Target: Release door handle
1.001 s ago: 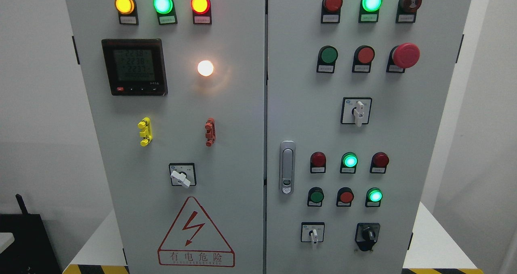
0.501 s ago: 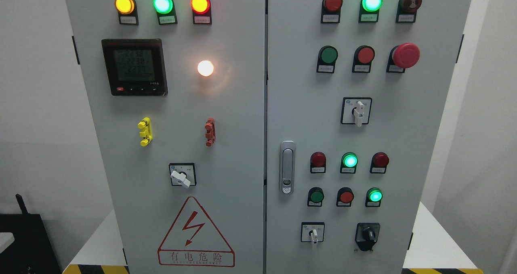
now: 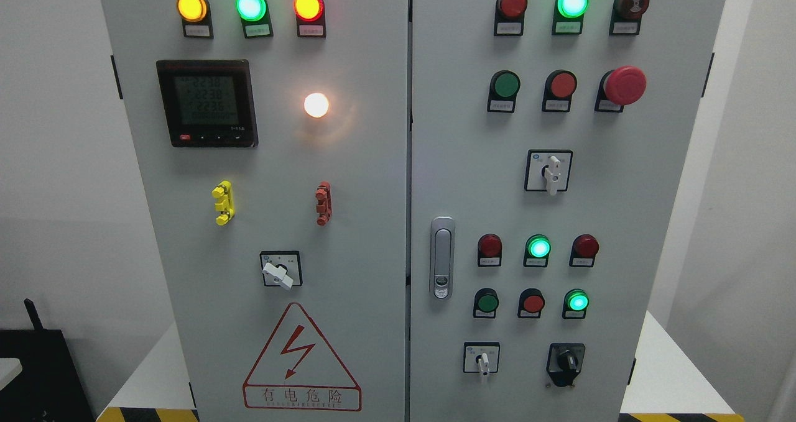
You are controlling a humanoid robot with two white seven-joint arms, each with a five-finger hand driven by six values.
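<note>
Neither of my hands appears in the head view, so I cannot tell whether their fingers are apart, together or clamped on anything, and I cannot tell which hand is nearer the task's thing. Nothing of mine touches the door handle (image 3: 442, 258): its whole silver face is exposed. The handle is a recessed swing type, mounted on the right door (image 3: 597, 211) just beside the centre seam (image 3: 409, 223), with its long axis vertical and its lock cylinder (image 3: 441, 281) near the lower end. It lies flush in its housing, and both doors sit closed against each other. Because my arms enter from below the picture's bottom edge, the handle lies above and ahead of wherever my hands rest; it stands right of the picture's middle, so I judge it to fall on my right arm's side, though this is inference only. To the handle's right sits a cluster of indicator lamps (image 3: 538, 247); a selector switch (image 3: 481, 358) is mounted below them. Judged from the flush handle, the release has not yet happened, and contact with the handle is still required.
</note>
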